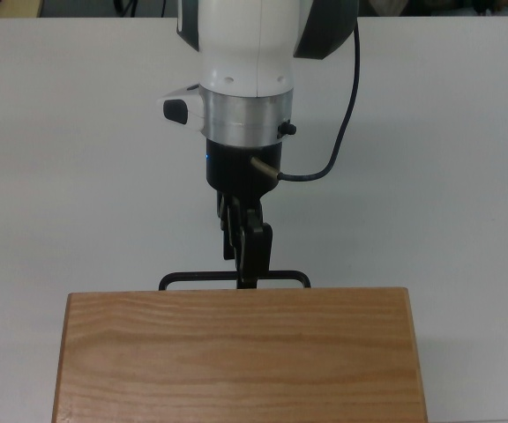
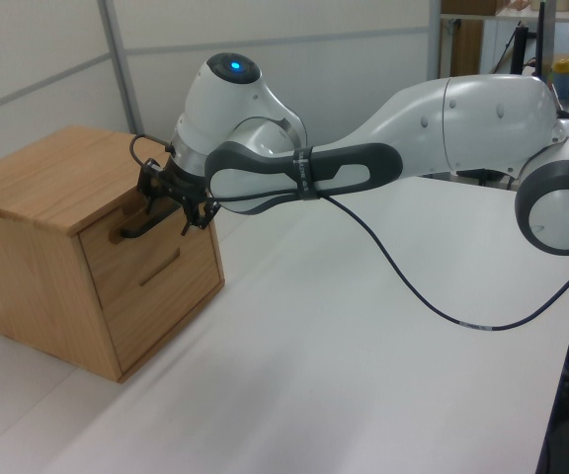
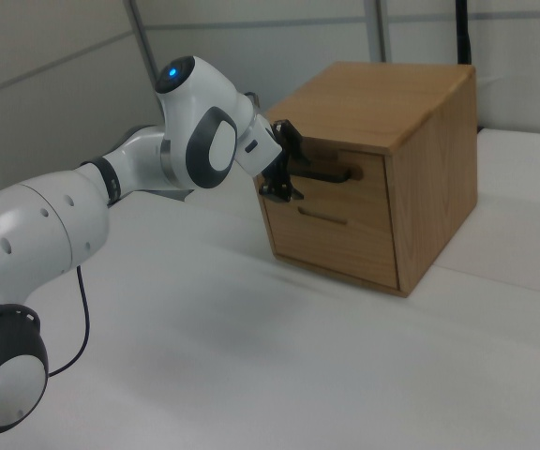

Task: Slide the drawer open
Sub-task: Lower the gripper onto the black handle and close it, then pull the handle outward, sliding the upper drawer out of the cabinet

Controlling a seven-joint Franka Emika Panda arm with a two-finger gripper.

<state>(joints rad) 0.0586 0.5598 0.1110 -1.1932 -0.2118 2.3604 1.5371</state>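
A light wooden cabinet (image 2: 62, 242) with bold grain sits on a smooth white table (image 2: 364, 336). Its upper light wooden drawer (image 3: 331, 183) sits flush in the cabinet front. The black two-finger gripper (image 1: 248, 280) meets the drawer's thin black metal bar handle (image 1: 183, 280); the fingers are well apart. Pale wall panels stand behind the cabinet.

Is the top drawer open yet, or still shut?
Still shut. The drawer front sits flush with the cabinet face in the right view; the gripper is at the handle.

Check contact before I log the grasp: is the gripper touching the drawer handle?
Cannot tell: in the top view the gripper overlaps the handle, but none shows contact plainly.
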